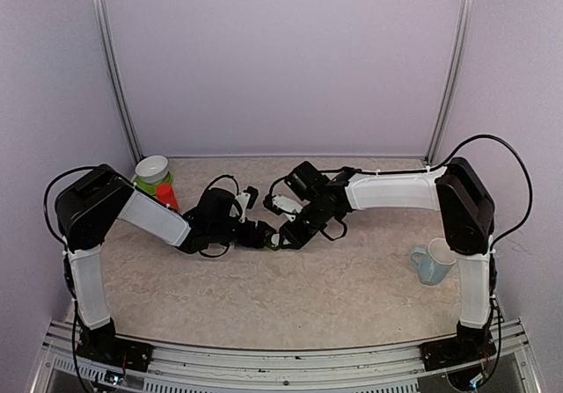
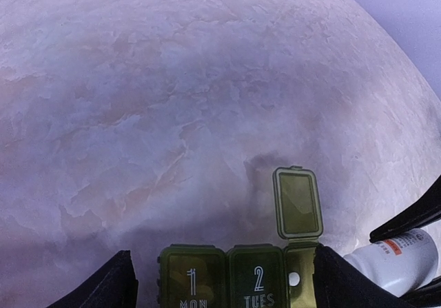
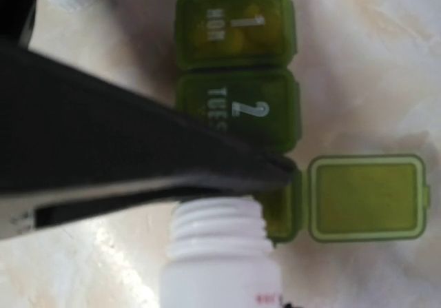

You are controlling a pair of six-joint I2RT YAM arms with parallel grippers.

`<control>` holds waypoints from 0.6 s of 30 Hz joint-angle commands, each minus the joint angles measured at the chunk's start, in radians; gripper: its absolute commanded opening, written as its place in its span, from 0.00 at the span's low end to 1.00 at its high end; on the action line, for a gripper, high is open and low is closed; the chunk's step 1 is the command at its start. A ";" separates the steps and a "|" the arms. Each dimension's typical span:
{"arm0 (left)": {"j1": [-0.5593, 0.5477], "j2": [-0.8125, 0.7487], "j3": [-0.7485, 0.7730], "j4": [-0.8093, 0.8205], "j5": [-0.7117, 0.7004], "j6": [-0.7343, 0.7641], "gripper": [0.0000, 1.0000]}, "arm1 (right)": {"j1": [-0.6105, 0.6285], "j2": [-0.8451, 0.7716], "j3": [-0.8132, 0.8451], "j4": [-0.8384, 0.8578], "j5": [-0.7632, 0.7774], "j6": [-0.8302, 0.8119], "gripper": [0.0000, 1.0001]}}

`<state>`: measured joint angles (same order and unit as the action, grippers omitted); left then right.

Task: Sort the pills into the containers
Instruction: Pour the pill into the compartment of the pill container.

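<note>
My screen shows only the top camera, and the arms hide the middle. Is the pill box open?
Observer: One lid is flipped open on the green pill box; the ones marked MON and TUES are shut.
Operator: What does the right pincer hold?
Observer: A white bottle, cap off, its mouth at the open slot.
Operator: And the left pincer?
Observer: Open, straddling the pill box.

Below me I see the containers [image 3: 238, 108] in dark olive green, with pale numerals and day letters on two lids and the flipped lid's face a plain lighter green. The bottle [image 3: 220, 260] at lower middle is white with a small red mark, and the table [image 2: 172, 115] is pale pinkish stone, veined like marble.
</note>
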<state>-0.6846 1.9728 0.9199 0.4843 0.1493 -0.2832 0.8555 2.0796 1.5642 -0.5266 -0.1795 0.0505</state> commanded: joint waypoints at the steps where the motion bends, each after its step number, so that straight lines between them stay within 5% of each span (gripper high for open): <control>1: -0.006 0.020 0.019 -0.001 0.003 0.012 0.86 | 0.008 0.022 0.038 -0.032 0.000 0.006 0.07; 18: -0.009 0.023 0.021 0.000 0.010 0.014 0.86 | 0.006 0.051 0.089 -0.099 0.003 0.002 0.07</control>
<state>-0.6861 1.9812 0.9207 0.4835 0.1497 -0.2829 0.8555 2.1014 1.6176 -0.5880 -0.1783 0.0502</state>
